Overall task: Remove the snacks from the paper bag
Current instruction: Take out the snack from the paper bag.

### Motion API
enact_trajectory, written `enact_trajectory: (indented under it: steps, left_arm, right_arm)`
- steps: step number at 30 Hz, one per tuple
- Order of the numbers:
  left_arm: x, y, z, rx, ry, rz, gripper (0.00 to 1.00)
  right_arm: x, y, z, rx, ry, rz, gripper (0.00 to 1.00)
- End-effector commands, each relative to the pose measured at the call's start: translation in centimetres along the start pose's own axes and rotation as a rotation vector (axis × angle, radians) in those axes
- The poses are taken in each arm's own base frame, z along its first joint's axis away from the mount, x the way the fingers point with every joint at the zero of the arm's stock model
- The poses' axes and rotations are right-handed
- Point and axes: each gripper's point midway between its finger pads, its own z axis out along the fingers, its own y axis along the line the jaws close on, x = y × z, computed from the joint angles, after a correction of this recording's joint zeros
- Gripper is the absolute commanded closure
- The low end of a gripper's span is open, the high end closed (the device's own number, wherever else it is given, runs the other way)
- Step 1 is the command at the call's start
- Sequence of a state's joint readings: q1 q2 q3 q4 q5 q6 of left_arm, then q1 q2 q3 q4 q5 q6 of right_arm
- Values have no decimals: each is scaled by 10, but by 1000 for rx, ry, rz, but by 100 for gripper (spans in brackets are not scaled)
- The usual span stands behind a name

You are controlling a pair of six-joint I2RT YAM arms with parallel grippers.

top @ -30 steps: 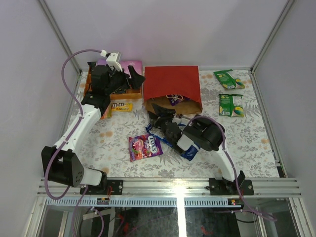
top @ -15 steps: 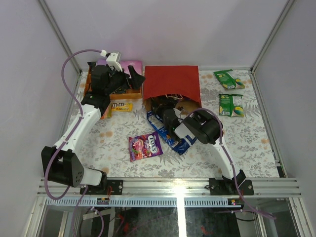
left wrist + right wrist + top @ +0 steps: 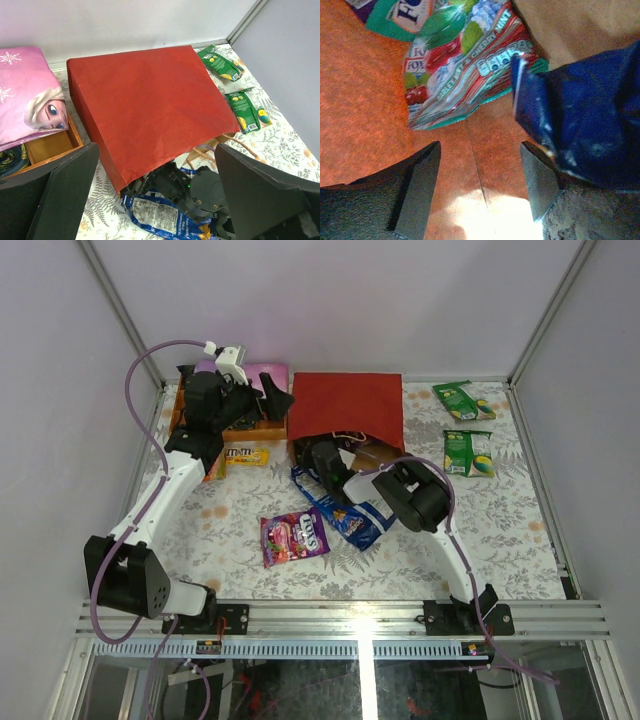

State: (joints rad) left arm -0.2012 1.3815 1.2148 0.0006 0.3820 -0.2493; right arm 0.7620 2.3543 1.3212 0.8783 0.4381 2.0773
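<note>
A teal fruit-candy packet [image 3: 465, 75] lies inside the red paper bag [image 3: 345, 405], just ahead of the right end effector [image 3: 480, 150], jaws parted and empty. It should straddle the packet's near edge, clear of the blue chip bag [image 3: 335, 512]. The left end effector [image 3: 156, 150] hangs wide.

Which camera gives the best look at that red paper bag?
The left wrist view: the paper bag sits large and central, its red side plain. Top external shows it whole but small. The right wrist sees only a patch of its inside, with packets.
</note>
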Motion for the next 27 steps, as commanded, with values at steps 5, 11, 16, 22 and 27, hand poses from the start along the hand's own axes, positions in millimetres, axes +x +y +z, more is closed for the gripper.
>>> enact_trajectory:
  steps: [5,11,16,22,27]
  left_arm:
    - [-10,1,1,5,-35,26,0]
    - [-9,2,1,-2,-33,31,0]
    - [-7,4,2,-9,-28,32,0]
    - [-5,6,4,-13,-23,32,0]
    - [-5,6,5,-9,-22,30,0]
  right_arm:
    - [-15,-13,38,76,-124,173,34]
    - [-33,-14,63,2,-185,218,38]
    - [-42,2,85,-119,-171,281,44]
    - [-64,18,96,-177,-196,289,55]
    - [-77,25,100,-182,-214,302,54]
